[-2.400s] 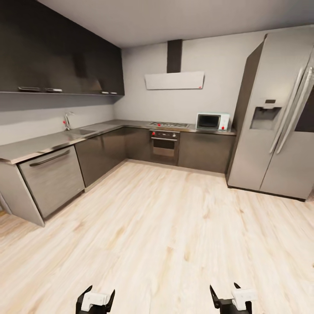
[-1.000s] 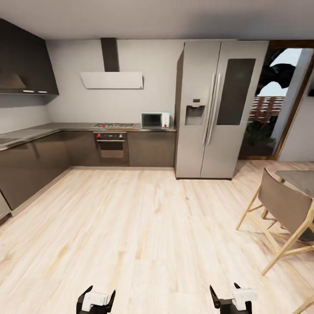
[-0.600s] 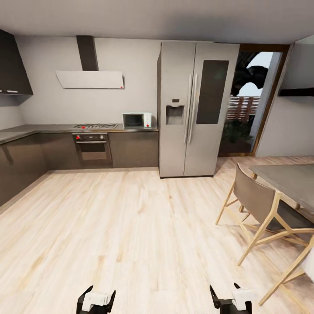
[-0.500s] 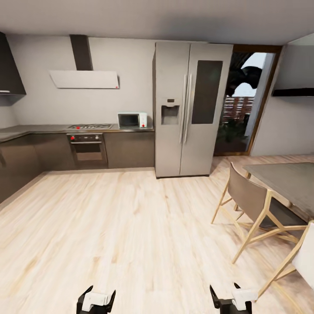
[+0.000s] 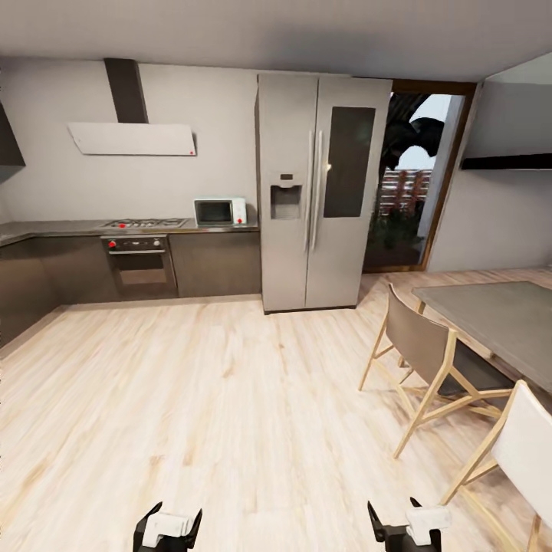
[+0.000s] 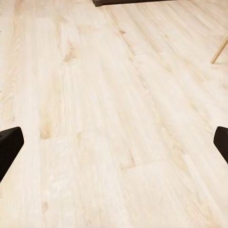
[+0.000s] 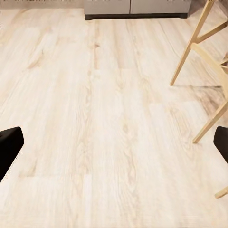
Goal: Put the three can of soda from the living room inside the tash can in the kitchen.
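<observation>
I am in the kitchen, over light wood floor (image 5: 215,399) and facing grey cabinets (image 5: 215,264). The soda cans and the trash can are out of view. My left gripper (image 5: 167,529) sits at the bottom edge of the head view, open and holding nothing. My right gripper (image 5: 406,527) is beside it, also open and holding nothing. In the left wrist view the dark fingertips (image 6: 9,147) stand wide apart over bare planks. The right wrist view has its fingertips (image 7: 9,145) just as wide apart over the floor.
A steel fridge (image 5: 314,199) stands ahead, with an oven (image 5: 142,268) and microwave (image 5: 220,211) to its left. A wood-framed glass door (image 5: 406,192) is behind the fridge to the right. A grey dining table (image 5: 506,322) and two wooden chairs (image 5: 429,353) (image 5: 529,452) stand close on the right.
The camera has turned to the right: the sink counter and upper cabinets left the view, and the door, table and chairs came in. Both grippers stay open and in place.
</observation>
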Tool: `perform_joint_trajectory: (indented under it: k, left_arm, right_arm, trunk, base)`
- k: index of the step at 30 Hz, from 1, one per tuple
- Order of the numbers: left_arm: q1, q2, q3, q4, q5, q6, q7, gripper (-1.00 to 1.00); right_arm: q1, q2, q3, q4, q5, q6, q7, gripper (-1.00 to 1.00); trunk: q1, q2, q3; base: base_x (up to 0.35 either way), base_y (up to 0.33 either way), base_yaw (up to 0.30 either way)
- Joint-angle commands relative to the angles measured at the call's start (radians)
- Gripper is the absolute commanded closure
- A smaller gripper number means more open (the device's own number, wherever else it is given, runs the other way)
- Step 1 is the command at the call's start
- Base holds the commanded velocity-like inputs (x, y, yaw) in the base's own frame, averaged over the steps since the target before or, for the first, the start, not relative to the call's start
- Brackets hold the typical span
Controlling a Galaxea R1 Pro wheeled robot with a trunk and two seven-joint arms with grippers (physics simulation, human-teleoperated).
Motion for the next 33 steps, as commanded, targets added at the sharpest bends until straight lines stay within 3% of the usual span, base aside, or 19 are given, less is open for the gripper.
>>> perform_joint_trajectory:
  k: [1, 25, 33]
  left_arm:
    - [0.000, 0.000, 0.000, 0.000, 0.000, 0.000, 0.000, -1.00]
    - [0.000, 0.000, -0.001, 0.000, -0.002, 0.001, -0.001, -1.00]
    - [0.000, 0.000, -0.001, 0.000, -0.002, 0.001, -0.001, -1.00]
  right_arm:
    - [0.000, 0.000, 0.000, 0.000, 0.000, -0.002, 0.000, -1.00]
    - [0.000, 0.000, -0.002, -0.001, 0.000, -0.007, 0.004, -1.00]
    - [0.000, -0.002, -0.003, 0.000, -0.001, -0.007, 0.006, -1.00]
  trunk:
    - [0.000, 0.000, 0.000]
    - [0.000, 0.000, 0.000]
    - [0.000, 0.000, 0.000]
  base:
    - [0.000, 0.222, -0.002]
    - [0.000, 0.307, -0.001]
    - [0.000, 0.318, -0.145]
